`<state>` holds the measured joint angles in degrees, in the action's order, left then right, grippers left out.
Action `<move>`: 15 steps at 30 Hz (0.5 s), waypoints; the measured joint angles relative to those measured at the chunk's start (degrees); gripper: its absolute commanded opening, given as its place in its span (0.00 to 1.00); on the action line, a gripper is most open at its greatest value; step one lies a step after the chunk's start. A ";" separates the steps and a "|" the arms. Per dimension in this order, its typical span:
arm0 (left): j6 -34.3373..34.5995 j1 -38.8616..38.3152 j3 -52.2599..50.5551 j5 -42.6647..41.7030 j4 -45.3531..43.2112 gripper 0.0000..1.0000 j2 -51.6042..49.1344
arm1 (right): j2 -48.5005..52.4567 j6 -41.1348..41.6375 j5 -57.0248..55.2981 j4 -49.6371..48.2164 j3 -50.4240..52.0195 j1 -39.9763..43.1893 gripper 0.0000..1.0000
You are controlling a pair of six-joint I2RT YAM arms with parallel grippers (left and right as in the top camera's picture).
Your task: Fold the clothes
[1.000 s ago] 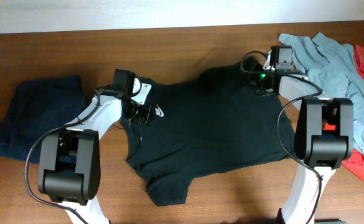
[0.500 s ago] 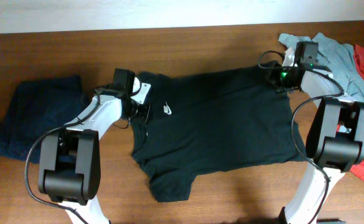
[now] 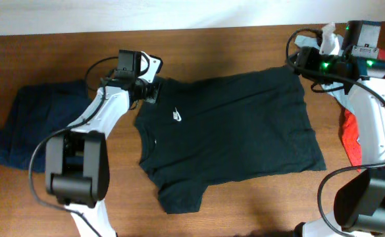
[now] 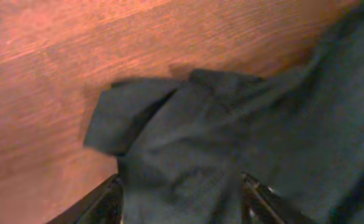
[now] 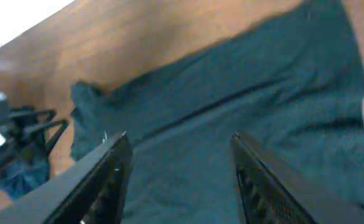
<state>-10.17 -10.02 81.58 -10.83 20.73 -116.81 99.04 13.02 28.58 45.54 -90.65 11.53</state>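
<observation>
Black T-shirt [image 3: 231, 131] lies spread beneath left hand [image 4: 180, 182] and right hand [image 5: 178, 142], both part open, empty; folding next needs an edge gripped.

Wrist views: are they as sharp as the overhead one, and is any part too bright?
Overhead: sharp and evenly lit; the logo on the T-shirt reads clearly. Left wrist: soft all over, the table grain smeared, the T-shirt folds without texture. Right wrist: the most blurred, the finger edges smeared, and the upper left corner washed out to white.
</observation>
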 measured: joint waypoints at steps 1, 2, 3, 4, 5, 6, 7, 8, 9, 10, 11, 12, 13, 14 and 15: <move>-0.15 0.00 0.02 0.11 -1.73 0.60 -1.33 | 0.00 -0.13 0.02 1.64 0.00 0.00 0.52; -0.24 0.00 0.02 0.28 -3.26 0.61 -2.89 | 0.02 -0.37 0.00 2.67 0.02 0.00 0.52; -0.33 0.00 0.02 0.39 -4.33 0.59 -4.11 | 0.02 -0.98 0.02 3.96 0.02 0.00 0.52; -0.39 0.00 0.02 0.55 -5.38 0.56 -5.25 | 0.02 -1.33 0.02 4.68 0.02 0.00 0.52; -0.42 0.00 0.02 0.61 -6.51 0.47 -6.32 | 0.02 -1.70 0.02 5.42 0.02 0.00 0.52; -0.42 0.00 0.02 0.61 -6.84 0.31 -6.71 | 0.02 -1.92 0.02 5.75 0.02 0.00 0.52; -0.48 0.00 0.02 0.74 -7.61 0.09 -7.10 | 0.02 -2.27 0.00 5.99 0.02 0.00 0.52; -0.79 0.00 0.02 0.81 -8.35 0.00 -7.26 | 0.02 -2.51 0.02 6.10 0.02 0.00 0.52; -0.79 0.02 0.02 1.03 -9.20 0.00 -7.28 | 0.02 -2.67 0.02 6.21 0.02 0.00 0.52; -0.79 0.02 0.02 1.27 -10.10 0.00 -7.28 | 0.02 -2.75 0.00 6.34 0.02 0.00 0.52; -0.94 0.02 0.02 1.49 -11.58 0.00 -7.28 | 0.02 -2.78 0.02 6.38 0.02 0.00 0.52; -0.94 0.02 0.02 1.70 -12.66 0.00 -7.28 | 0.02 -2.78 0.02 6.36 0.02 0.00 0.52; -0.94 0.07 0.02 1.97 -13.94 0.00 -7.28 | 0.02 -2.78 0.02 6.40 0.02 0.00 0.52; -0.90 0.09 0.02 2.25 -15.02 0.00 -7.28 | 0.02 -2.80 0.02 6.45 0.02 0.00 0.52; -0.76 0.24 0.04 2.36 -15.96 0.00 -7.28 | 0.02 -2.82 0.02 6.47 0.02 0.00 0.52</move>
<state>-10.94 -9.78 81.62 -8.47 4.78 -124.09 99.07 10.20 28.60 52.01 -90.63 11.53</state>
